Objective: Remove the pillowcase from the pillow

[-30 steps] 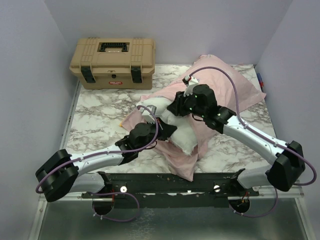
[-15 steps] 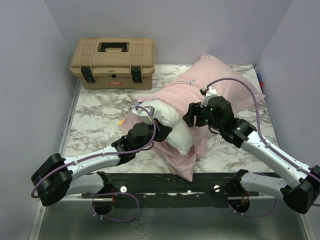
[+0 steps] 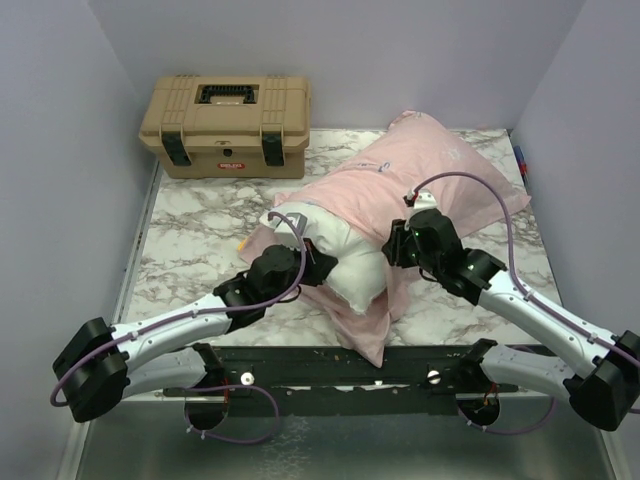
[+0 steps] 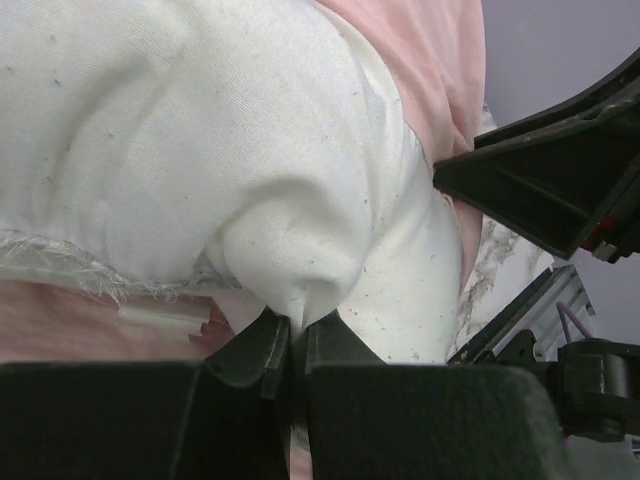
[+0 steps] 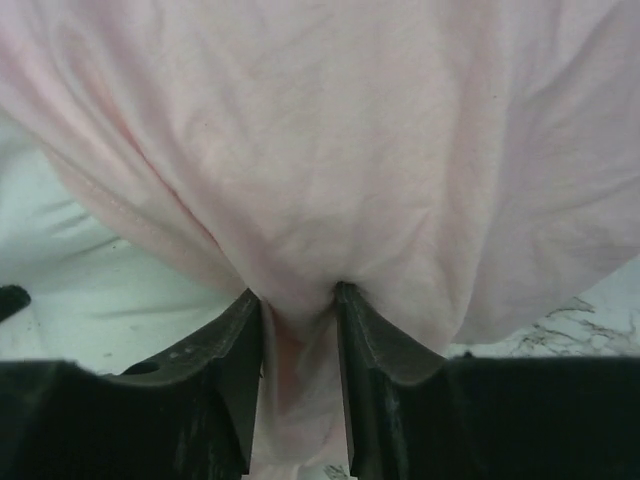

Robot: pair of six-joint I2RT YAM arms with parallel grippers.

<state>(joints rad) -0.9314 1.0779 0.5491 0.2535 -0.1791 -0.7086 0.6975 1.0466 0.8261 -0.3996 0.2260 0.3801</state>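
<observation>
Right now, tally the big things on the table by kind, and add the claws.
pillow: 1
pillowcase: 1
toolbox: 1
claws: 2 (left claw pinching the pillow, right claw pinching the pillowcase)
total: 5

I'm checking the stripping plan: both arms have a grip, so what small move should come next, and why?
Probably draw the left gripper back toward the near left while the right gripper holds firm. The left jaws pinch the bare corner of the pillow, the right jaws pinch the pillowcase, and most of the pillow is covered.
</observation>
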